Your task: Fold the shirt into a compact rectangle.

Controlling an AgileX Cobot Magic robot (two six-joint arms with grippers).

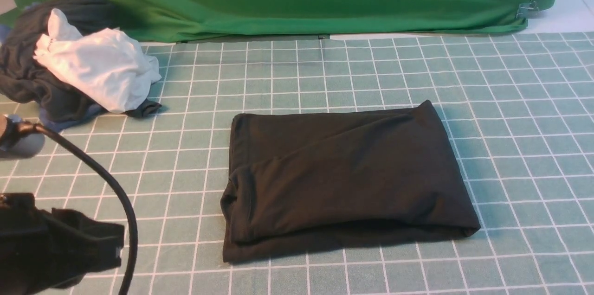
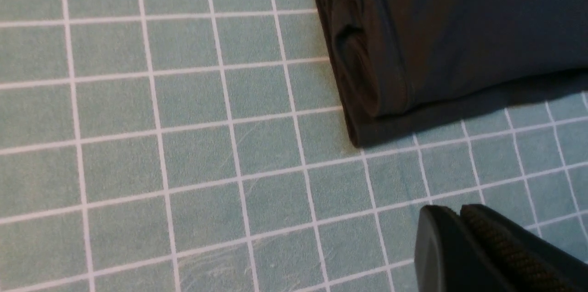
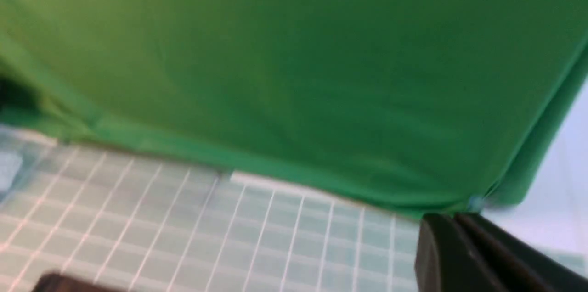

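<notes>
Shirt (image 1: pixel 345 174) folded; rolled edge (image 2: pixel 358 71) shows at wrist.

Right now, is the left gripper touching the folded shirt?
Apart. The left wrist view shows bare grid mat between the shut left gripper and the shirt's near corner.

Mat (image 1: pixel 325 72) open around shirt (image 1: pixel 343 169) — clothes pile (image 1: pixel 79 58) far-left.
</notes>
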